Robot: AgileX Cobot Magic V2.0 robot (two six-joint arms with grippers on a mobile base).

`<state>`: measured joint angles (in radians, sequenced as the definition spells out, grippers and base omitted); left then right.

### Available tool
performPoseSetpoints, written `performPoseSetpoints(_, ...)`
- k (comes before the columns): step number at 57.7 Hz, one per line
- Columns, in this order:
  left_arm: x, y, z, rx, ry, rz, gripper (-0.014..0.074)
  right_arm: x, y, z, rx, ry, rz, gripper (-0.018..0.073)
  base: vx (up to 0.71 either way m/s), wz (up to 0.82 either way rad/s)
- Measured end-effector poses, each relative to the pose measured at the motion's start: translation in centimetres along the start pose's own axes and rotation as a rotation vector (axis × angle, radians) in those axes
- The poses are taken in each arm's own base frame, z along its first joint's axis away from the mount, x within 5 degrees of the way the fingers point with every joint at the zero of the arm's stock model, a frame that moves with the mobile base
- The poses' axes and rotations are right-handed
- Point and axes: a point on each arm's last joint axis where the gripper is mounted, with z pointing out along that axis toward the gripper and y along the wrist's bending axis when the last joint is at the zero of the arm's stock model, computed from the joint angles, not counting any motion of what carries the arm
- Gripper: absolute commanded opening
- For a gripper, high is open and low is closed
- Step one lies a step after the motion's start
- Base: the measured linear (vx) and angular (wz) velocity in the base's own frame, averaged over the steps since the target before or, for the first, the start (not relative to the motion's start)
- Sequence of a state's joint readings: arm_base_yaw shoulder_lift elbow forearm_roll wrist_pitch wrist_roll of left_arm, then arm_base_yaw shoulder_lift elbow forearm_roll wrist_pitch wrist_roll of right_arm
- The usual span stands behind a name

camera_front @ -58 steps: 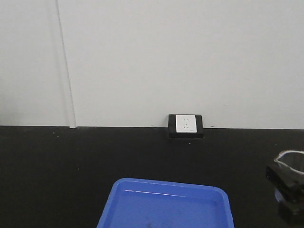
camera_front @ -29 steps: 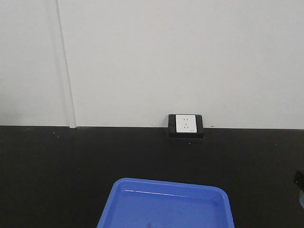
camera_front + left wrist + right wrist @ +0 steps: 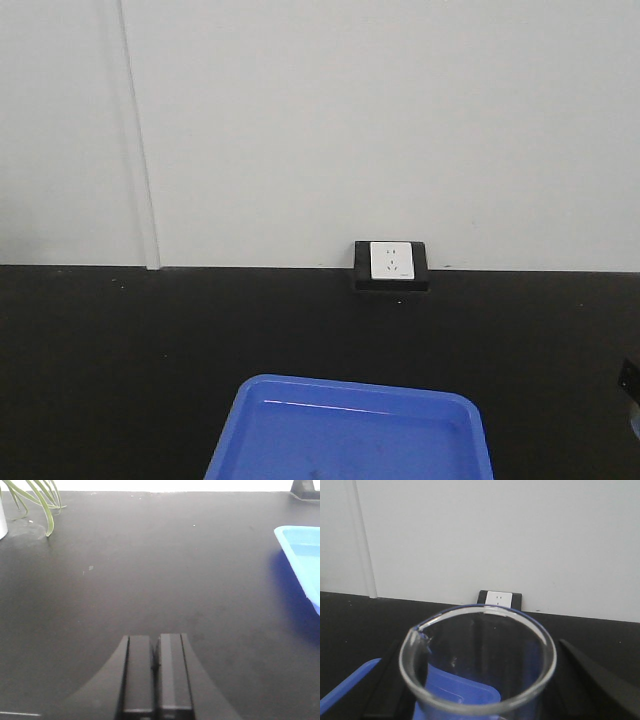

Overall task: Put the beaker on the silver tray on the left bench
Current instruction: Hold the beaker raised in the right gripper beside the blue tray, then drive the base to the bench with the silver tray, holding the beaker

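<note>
The beaker (image 3: 479, 656), clear glass with a pouring lip at its left rim, fills the right wrist view. My right gripper (image 3: 480, 682) is shut on it, with a black finger on each side, and holds it above the black countertop (image 3: 350, 620). In the front view only a dark sliver of the right gripper (image 3: 631, 380) shows at the right edge. My left gripper (image 3: 155, 641) is shut and empty, low over the bare black countertop (image 3: 150, 560). The silver tray is out of view.
A blue plastic tray (image 3: 350, 430) lies on the countertop (image 3: 130, 350) at the front centre; it also shows in the left wrist view (image 3: 302, 555) and behind the beaker (image 3: 350, 687). A wall outlet (image 3: 391, 263) sits at the back. Plant leaves (image 3: 37, 500) hang far left.
The right gripper with the beaker has moved right, almost out of the front view. The left gripper and the blue tray have not moved.
</note>
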<state>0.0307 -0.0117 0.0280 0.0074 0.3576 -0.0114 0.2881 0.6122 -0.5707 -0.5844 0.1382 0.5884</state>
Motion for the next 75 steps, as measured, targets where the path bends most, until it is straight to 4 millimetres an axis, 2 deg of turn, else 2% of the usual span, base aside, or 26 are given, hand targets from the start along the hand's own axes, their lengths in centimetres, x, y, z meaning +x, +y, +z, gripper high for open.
performPoseSetpoints(27,0.00,0.00,0.00,0.000,0.000,0.000,0.0001,0.00,0.00,0.00,0.000,0.000,0.000,-0.0004,-0.03,-0.01)
performPoseSetpoints(51,0.00,0.00,0.00,0.000,0.000,0.000,0.0001,0.00,0.00,0.00,0.000,0.000,0.000,-0.0004,-0.20,0.01)
performPoseSetpoints(75,0.00,0.00,0.00,0.000,0.000,0.000,0.0001,0.02,-0.01,0.00,0.001,0.002,0.000,-0.0004,-0.25,0.35)
